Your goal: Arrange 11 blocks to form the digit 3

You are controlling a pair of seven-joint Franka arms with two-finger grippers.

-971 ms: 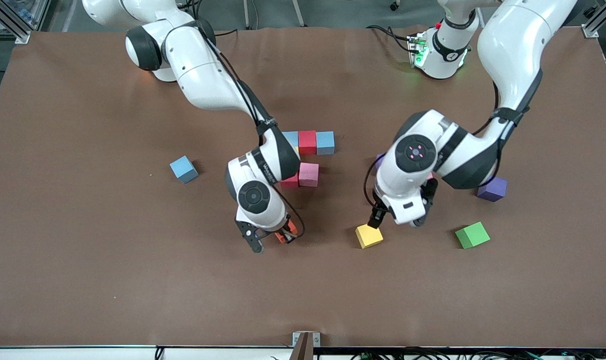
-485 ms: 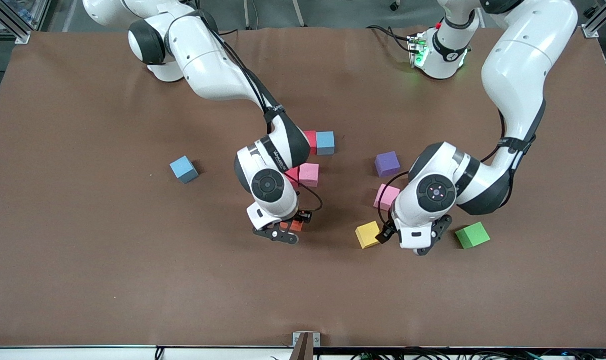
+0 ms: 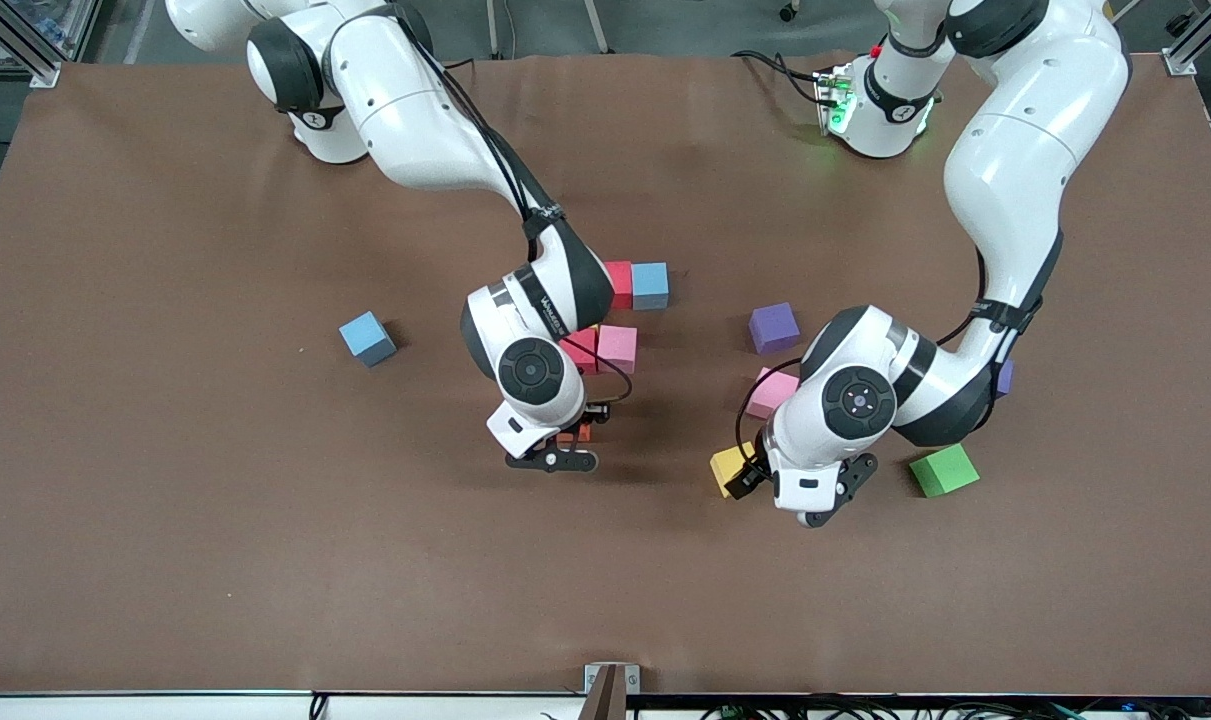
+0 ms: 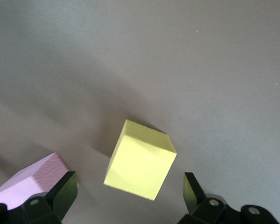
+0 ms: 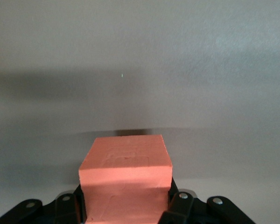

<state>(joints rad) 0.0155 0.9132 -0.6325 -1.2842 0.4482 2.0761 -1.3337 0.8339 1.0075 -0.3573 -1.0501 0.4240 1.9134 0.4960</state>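
The orange block (image 5: 125, 179) sits clamped between the fingers of the right gripper (image 5: 126, 205), lifted above bare table (image 3: 165, 550); in the front view only a sliver of it shows under the wrist; the yellow block (image 4: 140, 165) lies on the table between the widely parted fingers (image 4: 60, 193) of the left gripper (image 4: 130, 196), touching neither, turned askew to them; a pink block (image 4: 30, 179) lies just beside one finger, its edge cut off by the frame; farther from the front camera, red (image 3: 618, 283), light blue (image 3: 650, 285) and another pink block (image 3: 617, 348) stand clustered, partly hidden by the right arm; a purple block (image 3: 773, 327) lies apart; a lone light blue block (image 3: 367, 338) lies toward the right arm's end; a green cube (image 3: 944, 470) rests beside the left arm
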